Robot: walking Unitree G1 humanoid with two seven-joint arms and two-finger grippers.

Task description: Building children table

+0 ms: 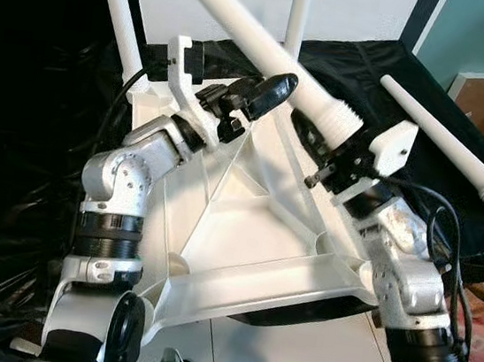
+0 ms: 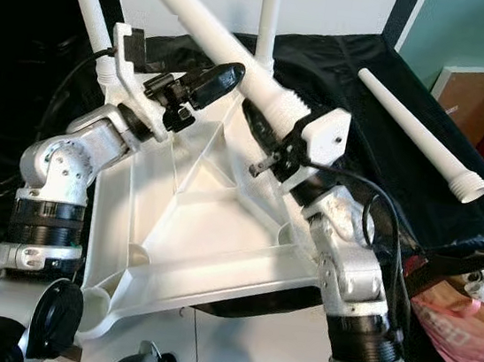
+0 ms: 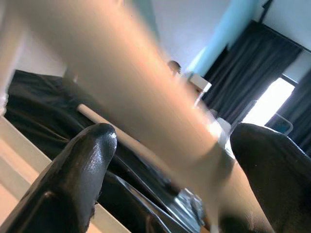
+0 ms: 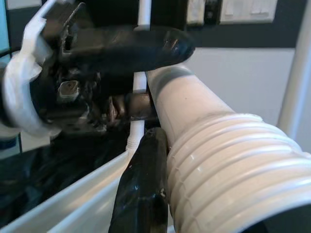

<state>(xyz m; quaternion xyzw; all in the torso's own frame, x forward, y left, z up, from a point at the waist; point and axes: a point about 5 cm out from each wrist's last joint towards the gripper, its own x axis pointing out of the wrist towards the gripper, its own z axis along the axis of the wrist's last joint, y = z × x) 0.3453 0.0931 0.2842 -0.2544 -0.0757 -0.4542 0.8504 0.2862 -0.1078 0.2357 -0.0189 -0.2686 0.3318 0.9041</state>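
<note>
Lying apart on black sheet (image 1: 466,103): spare leg (image 1: 447,146).

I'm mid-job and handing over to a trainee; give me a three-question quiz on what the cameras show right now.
1. True or false: two white plastic table legs already stand upright in the far corners of the upturned white plastic tabletop.
2. Which grippers are on the long white table leg with the ribbed threaded end? A) left gripper alone B) right gripper alone C) both
3. Fill in: the loose spare white leg lies on the black ______, to the robot's right.

Key: 1 true. 2 B: the left is open beside the shaft, the right sits at the threaded end. 3 plastic sheet.
</note>
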